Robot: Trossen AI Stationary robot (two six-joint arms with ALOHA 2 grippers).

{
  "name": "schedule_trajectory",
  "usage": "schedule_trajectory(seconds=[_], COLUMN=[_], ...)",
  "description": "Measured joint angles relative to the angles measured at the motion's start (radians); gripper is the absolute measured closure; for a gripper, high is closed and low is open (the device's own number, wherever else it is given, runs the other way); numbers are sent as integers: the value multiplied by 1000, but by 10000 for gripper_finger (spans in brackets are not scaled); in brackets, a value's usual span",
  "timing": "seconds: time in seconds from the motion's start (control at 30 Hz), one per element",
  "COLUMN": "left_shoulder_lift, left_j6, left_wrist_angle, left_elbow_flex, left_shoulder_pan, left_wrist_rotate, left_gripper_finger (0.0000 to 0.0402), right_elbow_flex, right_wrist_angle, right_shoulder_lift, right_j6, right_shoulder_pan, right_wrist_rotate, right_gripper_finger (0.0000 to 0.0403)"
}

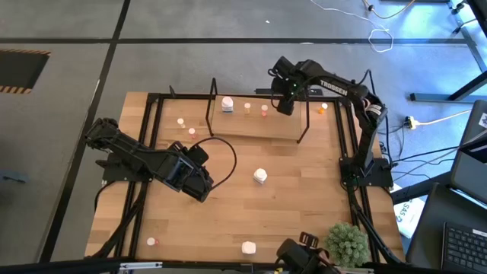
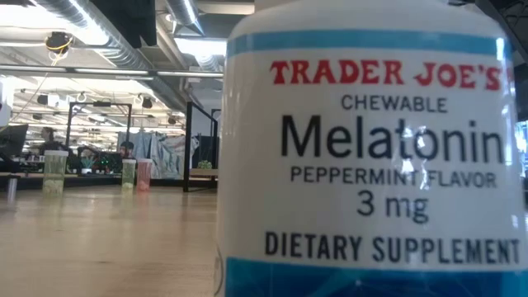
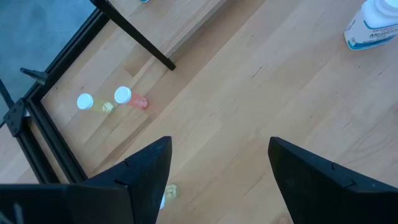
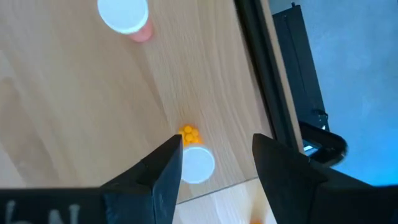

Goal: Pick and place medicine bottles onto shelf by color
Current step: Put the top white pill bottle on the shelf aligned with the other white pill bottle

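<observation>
The shelf (image 1: 259, 128) stands at the table's far middle, with black end frames and a pale base. On it stand a white bottle (image 1: 227, 103) and three small bottles (image 1: 248, 107) (image 1: 264, 110). My right gripper (image 1: 285, 105) hangs open above the shelf's right part. In the right wrist view its fingers (image 4: 163, 168) stand on either side of and above a small white-capped bottle of orange pills (image 4: 196, 163), upright on the base and untouched. A pink bottle (image 4: 124, 14) stands farther along. My left gripper (image 1: 204, 183) waits open over the table's left middle.
Loose bottles on the table: two small ones (image 3: 85, 101) (image 3: 123, 95) left of the shelf, an orange one (image 1: 322, 108) right of it, a white one (image 1: 260, 176) in the middle, a small one (image 1: 151, 241) near left, and a white one (image 2: 371, 165) at the near edge. A green plant (image 1: 348, 243) sits near right.
</observation>
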Motion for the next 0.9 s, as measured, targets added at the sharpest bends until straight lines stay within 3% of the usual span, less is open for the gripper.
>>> schedule_trajectory(seconds=[0.2,0.4,0.6,0.9], left_shoulder_lift=[0,0,0,0], left_j6=[0,0,5,-2], left_wrist_angle=[0,-9,-17,-45], left_elbow_flex=[0,0,0,0], left_shoulder_pan=[0,-2,-7,-75], left_wrist_rotate=[0,6,45,53], left_gripper_finger=[139,139,139,139], right_elbow_flex=[100,95,6,-238], right_wrist_angle=[-102,-113,-105,73], right_shoulder_lift=[-12,-118,-274,-499], right_j6=[0,-12,32,108], right_shoulder_pan=[20,102,209,431], right_wrist_rotate=[1,-5,-63,-80], right_gripper_finger=[205,205,205,205])
